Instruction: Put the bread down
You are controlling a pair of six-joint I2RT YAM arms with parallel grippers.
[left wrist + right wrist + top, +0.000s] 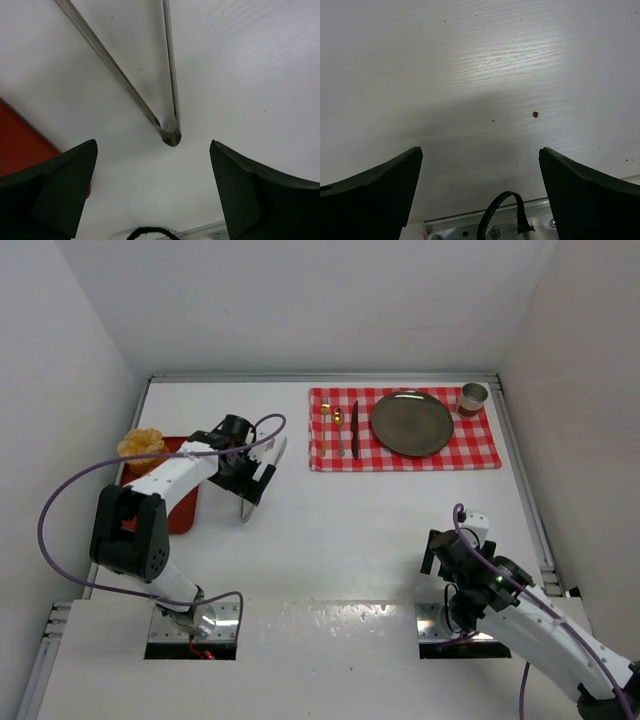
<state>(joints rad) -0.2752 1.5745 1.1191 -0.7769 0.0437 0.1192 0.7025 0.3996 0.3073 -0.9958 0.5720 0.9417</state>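
Note:
One golden-brown piece of bread sits at the far end of a red tray on the left side of the table. My left arm lies across the tray, hiding much of it. My left gripper hangs just right of the tray, a short way from the bread, open and empty. In the left wrist view that gripper has its jaws wide apart over metal tongs on the white table, with a corner of the red tray at the left. My right gripper rests near its base, open and empty.
A red-checked cloth lies at the back right with a dark round plate, a knife and other cutlery on it. A small cup stands at its far right corner. White walls enclose the table.

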